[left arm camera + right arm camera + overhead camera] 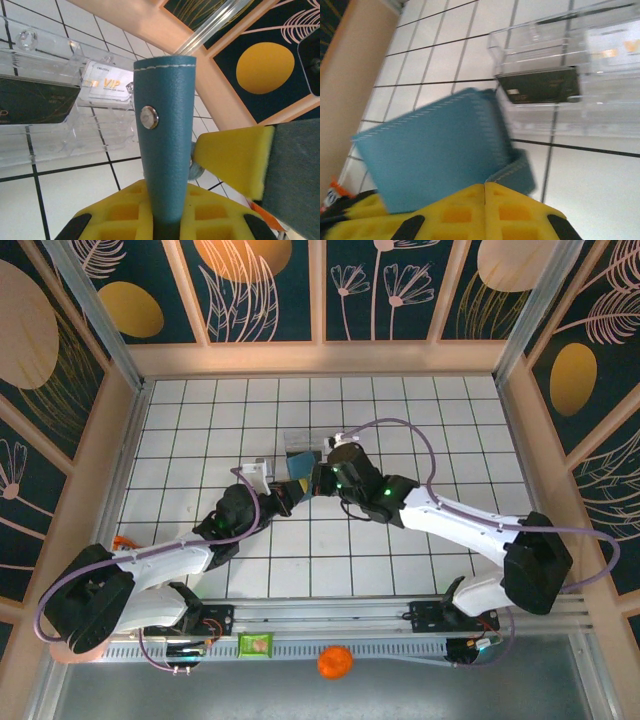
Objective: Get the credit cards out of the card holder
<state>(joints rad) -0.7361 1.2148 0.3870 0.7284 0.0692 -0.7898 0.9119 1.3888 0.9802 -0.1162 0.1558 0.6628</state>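
The card holder is a teal-blue wallet with a silver snap; it stands upright off the tiles, and my left gripper is shut on its lower end. In the top view the holder sits where both grippers meet, mid-table. My right gripper is shut, pads together, on the edge of the holder's strap, beside the holder's broad face. Two credit cards lie in a clear tray: a dark card and a white VIP card. Any cards inside the holder are hidden.
The clear tray stands just beyond the holder. Wooden walls ring the tiled floor. On the near rail lie an orange ball and a green packet. The right gripper's yellow finger hangs close to the holder's right.
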